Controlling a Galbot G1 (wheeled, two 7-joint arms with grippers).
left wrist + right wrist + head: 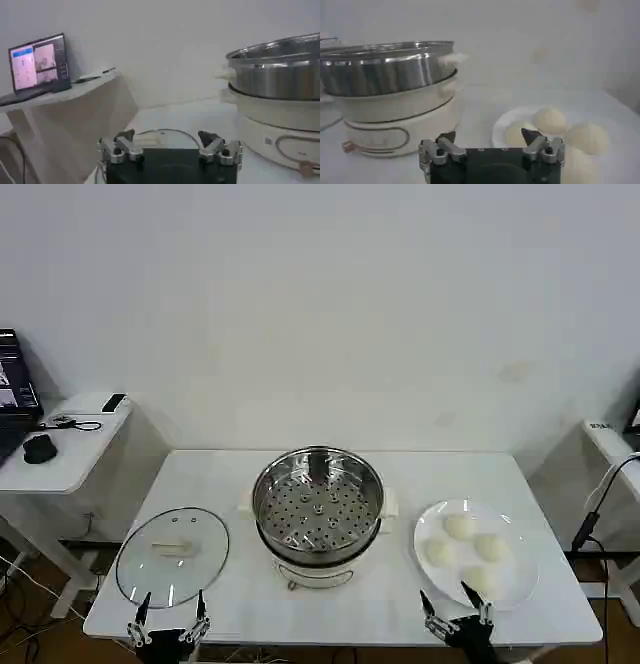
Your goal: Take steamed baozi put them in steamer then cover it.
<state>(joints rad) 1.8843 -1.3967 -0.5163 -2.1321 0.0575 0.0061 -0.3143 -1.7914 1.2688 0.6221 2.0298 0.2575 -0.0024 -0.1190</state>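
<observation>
The steel steamer (318,504) stands uncovered at the table's middle, its perforated tray bare; it also shows as the steamer (280,75) and the steamer (390,70). Several cream-white baozi (460,527) lie on a white plate (520,579) to the right, seen close as baozi (550,120) on the plate (498,131). The glass cover (172,555) lies flat on the table at the left, its rim cover (162,132) just beyond my left fingers. My left gripper (171,607) hangs open at the table's front edge by the cover. My right gripper (456,599) is open at the plate's near edge.
A white side table (60,449) at the left carries a laptop (40,67), a mouse (39,447) and a remote. Another white stand (610,439) with cables sits at the right. Bare tabletop (250,604) lies in front of the steamer.
</observation>
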